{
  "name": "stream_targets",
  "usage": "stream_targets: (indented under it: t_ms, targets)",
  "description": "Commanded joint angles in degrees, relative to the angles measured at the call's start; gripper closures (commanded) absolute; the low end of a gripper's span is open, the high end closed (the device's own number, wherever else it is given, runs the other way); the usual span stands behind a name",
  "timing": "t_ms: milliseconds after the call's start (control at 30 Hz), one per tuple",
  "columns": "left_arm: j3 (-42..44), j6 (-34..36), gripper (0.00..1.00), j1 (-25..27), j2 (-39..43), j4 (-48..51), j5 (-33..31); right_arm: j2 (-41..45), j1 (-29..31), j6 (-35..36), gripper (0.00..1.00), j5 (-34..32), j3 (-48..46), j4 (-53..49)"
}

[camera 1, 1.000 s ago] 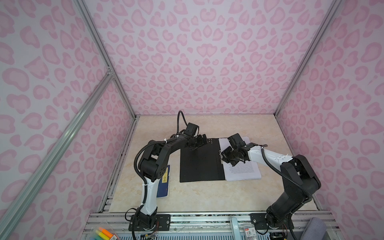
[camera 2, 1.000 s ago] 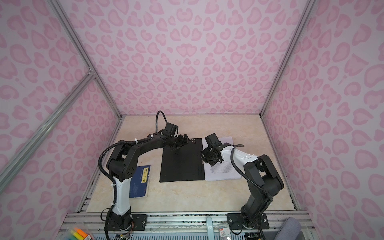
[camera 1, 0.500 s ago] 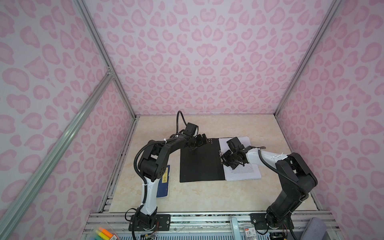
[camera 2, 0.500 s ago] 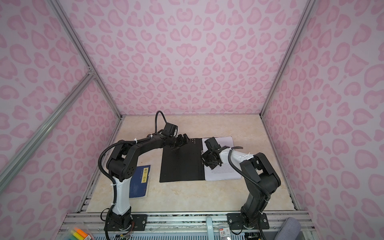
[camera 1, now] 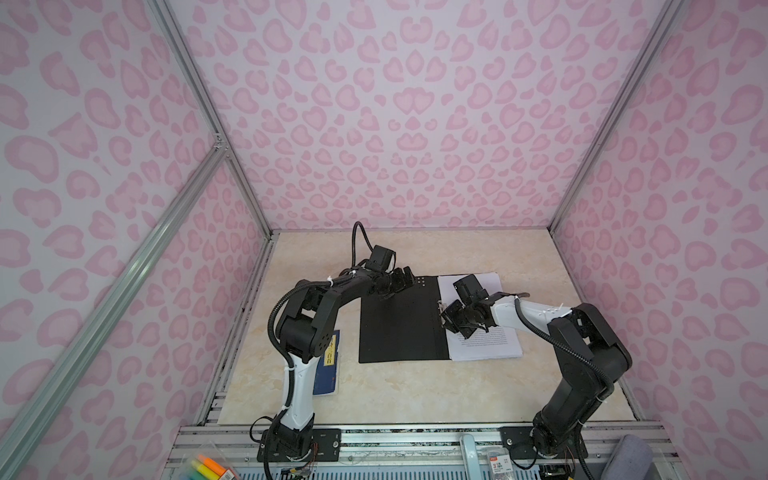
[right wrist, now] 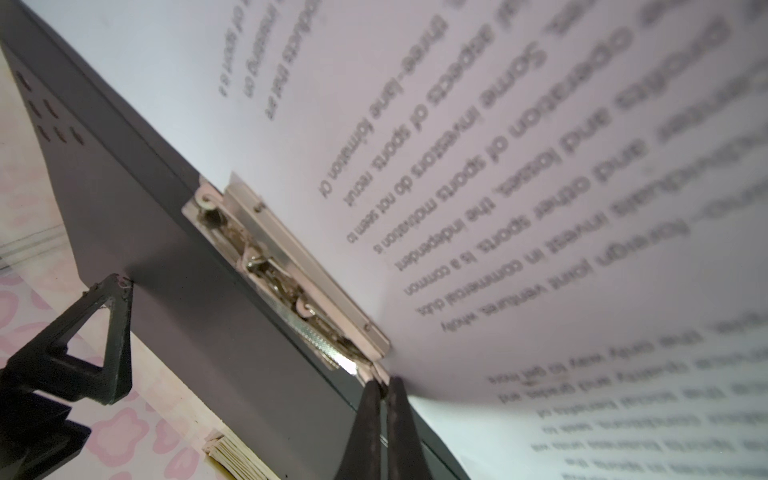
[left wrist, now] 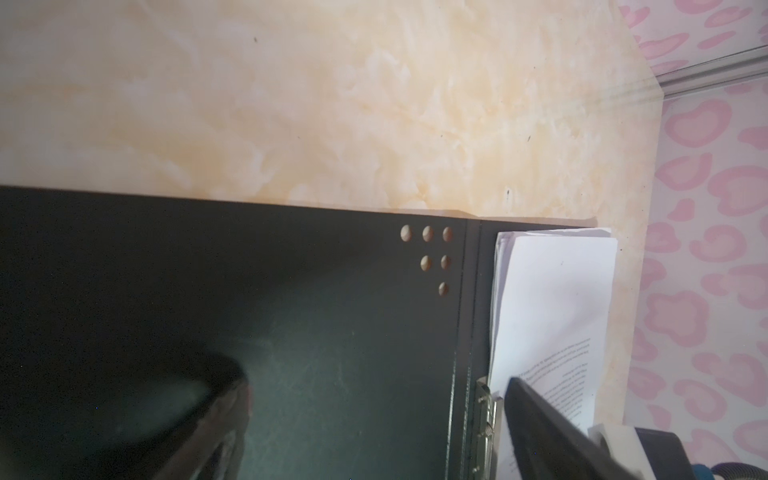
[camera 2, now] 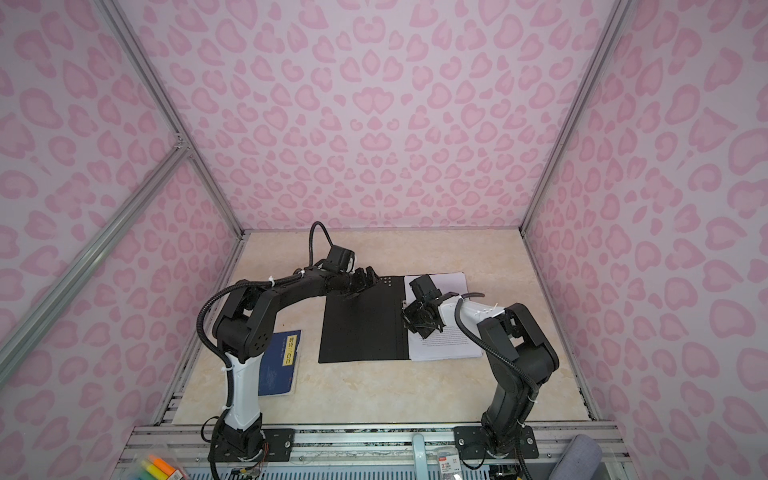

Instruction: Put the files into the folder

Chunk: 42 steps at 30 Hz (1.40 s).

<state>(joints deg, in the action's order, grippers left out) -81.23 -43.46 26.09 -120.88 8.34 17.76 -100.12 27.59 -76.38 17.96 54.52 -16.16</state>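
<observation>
While the folder (camera 1: 401, 328) lies open on the table (camera 1: 415, 399), black inside up, we see the files (camera 1: 486, 347) stacked on its right half. Their edge sits against the metal fastener strip (right wrist: 291, 274) along the spine. We find the right gripper (right wrist: 383, 386) with its fingers pressed together, tips at one end of that strip beside the paper's edge; whether they pinch anything we cannot tell. We see the left gripper (camera 1: 402, 277) spread wide above the far corner of the left flap, close to the small holes (left wrist: 428, 257), holding nothing. Left of the folder, well apart, a dark blue book (camera 2: 280, 363) lies partly under the left arm.
</observation>
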Motion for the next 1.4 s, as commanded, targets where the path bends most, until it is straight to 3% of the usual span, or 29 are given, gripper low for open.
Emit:
stream_targets:
  t_ms: [0, 300, 467, 667, 933, 1067, 1167, 1267, 1367]
  targets:
    - [1.1, -0.8, 0.03, -0.1, -1.6, 8.4, -2.5, -0.6, 0.1, 2.2, 1.0, -1.4, -0.9, -0.4]
    - [1.2, -1.0, 0.04, -0.1, -1.6, 8.3, -2.5, 0.8, 0.0, 2.8, 0.92, 2.5, -2.4, 6.5]
    - [1.1, -1.1, 0.04, -0.2, -1.6, 8.3, -2.1, 1.5, -0.4, 2.0, 0.71, 3.4, -4.2, 9.2]
    - [-0.1, -0.6, 0.03, -0.2, -1.4, 8.2, -1.0, 3.5, -0.9, 1.6, 0.59, 4.4, -6.4, 13.6]
    - [-6.0, 2.2, 0.03, 0.0, 1.9, 10.1, 4.0, 13.2, -2.4, 12.9, 0.37, 1.3, -5.6, 11.7]
    - [-8.1, 3.6, 0.03, 0.7, 8.6, 12.0, 4.4, 19.4, -7.0, 19.1, 0.22, 0.7, -7.6, 12.2]
    - [-5.0, 6.3, 0.02, 0.3, 16.3, 14.1, 2.2, 23.9, -13.2, 24.1, 0.16, 1.0, -8.8, 10.9]
    - [3.3, 10.3, 0.01, -1.6, 23.2, 16.0, 0.1, 25.6, -19.8, 30.5, 0.1, 0.1, -8.3, 6.0]
    - [10.7, 15.0, 0.02, -3.6, 28.5, 19.3, -2.7, 25.5, -26.8, 33.7, 0.03, 4.7, -10.5, 8.0]
